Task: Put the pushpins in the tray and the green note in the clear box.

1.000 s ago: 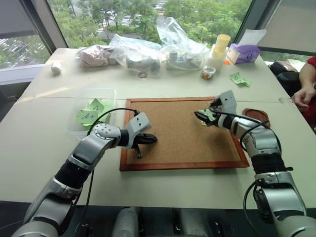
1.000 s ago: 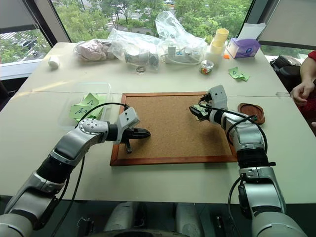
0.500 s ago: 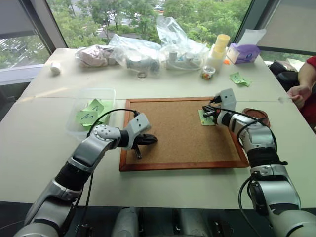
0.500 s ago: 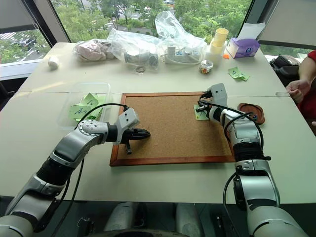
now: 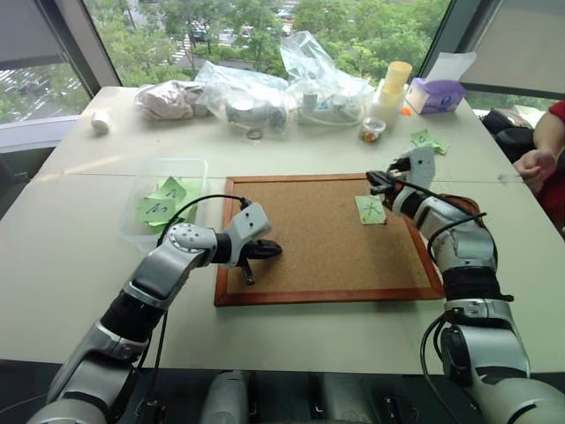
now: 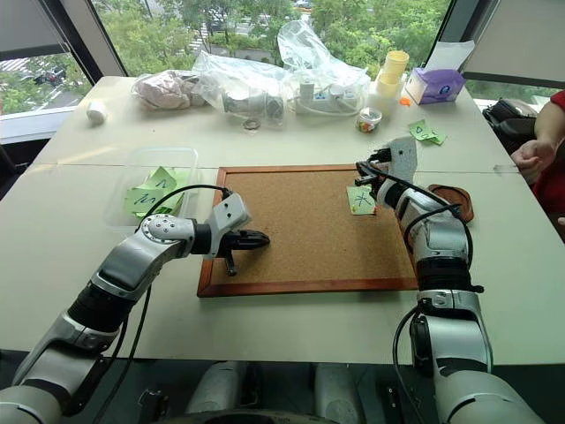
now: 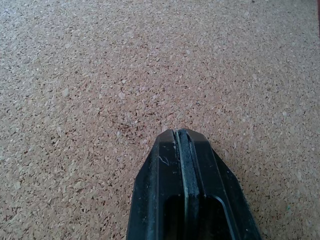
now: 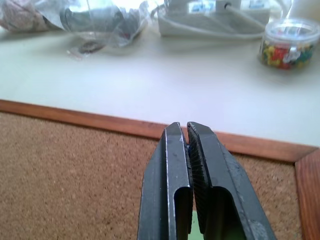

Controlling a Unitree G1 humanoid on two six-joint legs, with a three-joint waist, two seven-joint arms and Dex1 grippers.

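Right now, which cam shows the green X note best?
Left eye view: the green note lies flat on the corkboard, X mark readable. Right eye view shows it the same way. Right wrist view catches a green sliver between the fingers.

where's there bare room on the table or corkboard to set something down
The corkboard is bare across its middle, between the left gripper and the green note. The table is free along the near edge and left of the clear box. The far edge is crowded with plastic bags, cups and a pin jar.

marks: dark handwritten X | on: green note (image 5: pixel 371 209) | lying on: corkboard (image 5: pixel 309 256) | other text: none legible
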